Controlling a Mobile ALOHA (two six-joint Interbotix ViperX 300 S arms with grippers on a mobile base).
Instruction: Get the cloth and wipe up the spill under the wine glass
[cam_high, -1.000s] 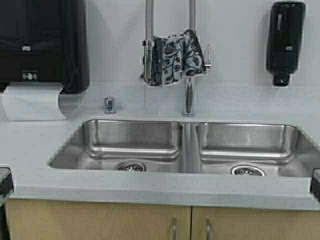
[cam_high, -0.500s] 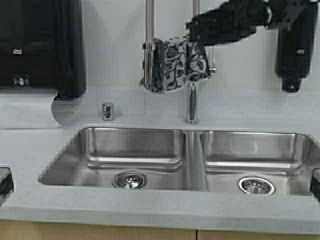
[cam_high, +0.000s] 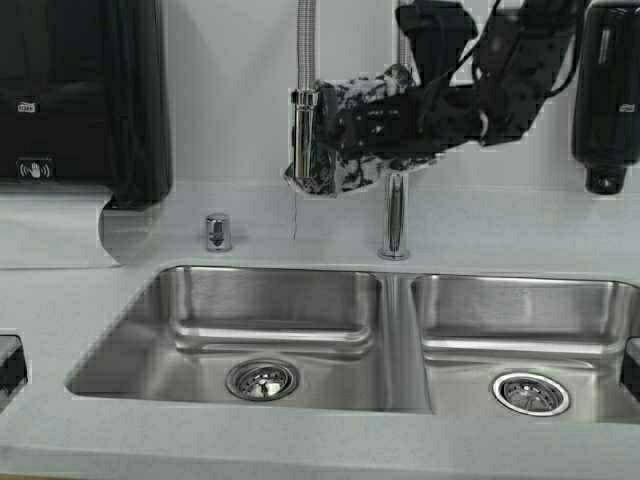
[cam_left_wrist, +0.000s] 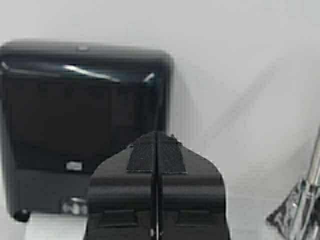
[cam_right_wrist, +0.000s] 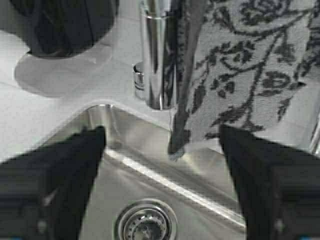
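The cloth (cam_high: 338, 178), pale with a dark floral print, hangs over the sink faucet (cam_high: 395, 220) at the back wall. My right gripper (cam_high: 350, 125) reaches in from the right and is level with the cloth, partly covering it. In the right wrist view the right gripper (cam_right_wrist: 162, 132) is open, its fingers wide apart, with the cloth (cam_right_wrist: 250, 65) hanging just ahead and its lower corner between them. My left gripper (cam_left_wrist: 156, 137) is shut and empty, facing the black towel dispenser (cam_left_wrist: 75, 125). The wine glass is out of view.
A steel double sink (cam_high: 270, 300) lies below the faucet, with a chrome spray head (cam_right_wrist: 160, 55) beside the cloth. A black paper towel dispenser (cam_high: 80, 90) hangs at the left, a black soap dispenser (cam_high: 605, 90) at the right. A small chrome cap (cam_high: 217, 232) stands on the counter.
The robot has driven forward toward the sink, so the scene has grown and the cabinet doors have left view. My right arm has come in from the upper right and lowered to the cloth.
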